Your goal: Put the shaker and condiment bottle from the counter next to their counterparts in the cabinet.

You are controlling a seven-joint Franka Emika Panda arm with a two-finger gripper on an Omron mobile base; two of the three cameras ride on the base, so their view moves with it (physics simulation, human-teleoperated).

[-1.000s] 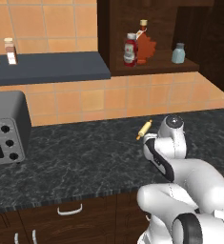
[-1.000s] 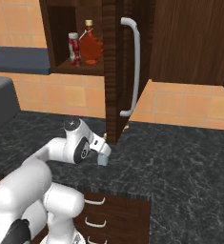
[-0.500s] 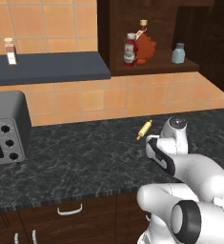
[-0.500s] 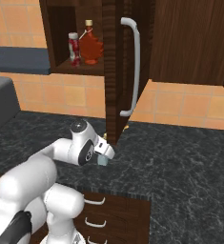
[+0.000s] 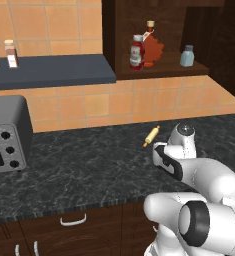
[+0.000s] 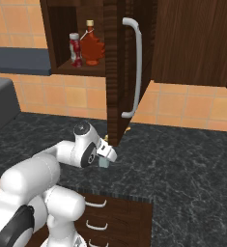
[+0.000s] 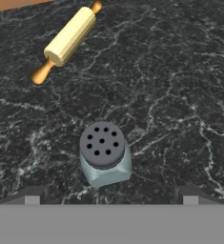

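Note:
The shaker [image 7: 105, 155] stands upright on the dark counter [image 7: 180, 71], its grey perforated cap facing the hand camera. My gripper [image 7: 109, 195] hangs open just above it, one fingertip on each side, touching nothing. From the right base view the shaker [image 6: 104, 163] peeks out under the gripper [image 6: 108, 155]. The gripper [image 5: 165, 161] hides it in the left base view. In the cabinet [image 5: 161, 70] the red condiment bottle [image 5: 137, 52] stands against the maple-leaf bottle [image 5: 152, 48], with the matching shaker [image 5: 187, 56] further right.
A wooden rolling pin [image 7: 68, 38] lies on the counter beyond the shaker. The open cabinet door [image 6: 119, 72] with its white handle [image 6: 134, 67] hangs close above my hand. A toaster oven [image 5: 6, 135] stands at the left. Jars [image 5: 10, 54] stand on the blue-grey shelf [image 5: 54, 71].
My arm has reached slightly further right and forward, bringing the hand over the shaker. The shaker, rolling pin and cabinet items have not moved.

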